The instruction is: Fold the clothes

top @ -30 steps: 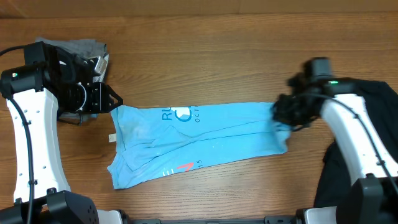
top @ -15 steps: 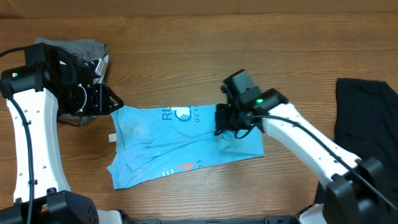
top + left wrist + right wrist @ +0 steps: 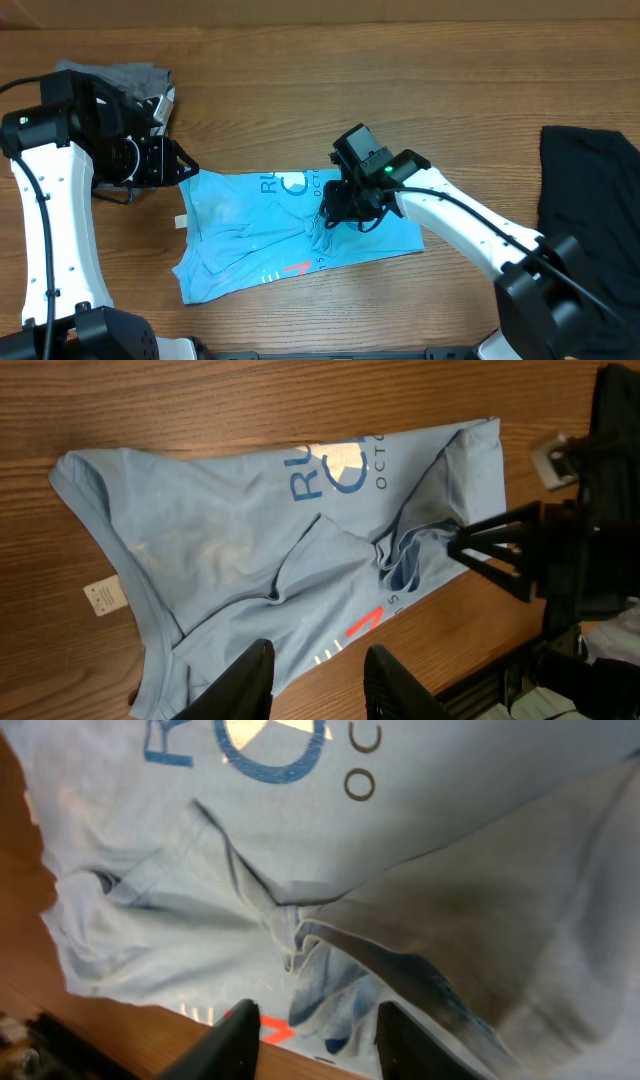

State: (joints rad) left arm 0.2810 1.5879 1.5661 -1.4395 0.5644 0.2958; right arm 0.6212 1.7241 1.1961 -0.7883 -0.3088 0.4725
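The sky-blue T-shirt (image 3: 250, 230) lies flat across the table's middle, white and blue print up. Its right end is folded leftwards onto itself and ends in a bunched edge (image 3: 330, 960) near the shirt's centre. My right gripper (image 3: 325, 217) hovers right over that bunch, open, the crumpled cloth (image 3: 405, 555) lying loose under the fingertips (image 3: 232, 1040). My left gripper (image 3: 188, 165) is open with nothing in it and sits at the shirt's upper left corner. In the left wrist view its fingers (image 3: 250, 680) stand above the shirt's hem (image 3: 160, 660).
A grey garment (image 3: 125, 78) lies heaped at the back left behind the left arm. A black garment (image 3: 590, 190) covers the table's right edge. A white tag (image 3: 181, 221) sticks out at the shirt's left side. Bare wood runs along the back.
The right gripper swept left from the shirt's right end, dragging that end over the shirt into a fold, then opened over the middle. The left arm stayed put.
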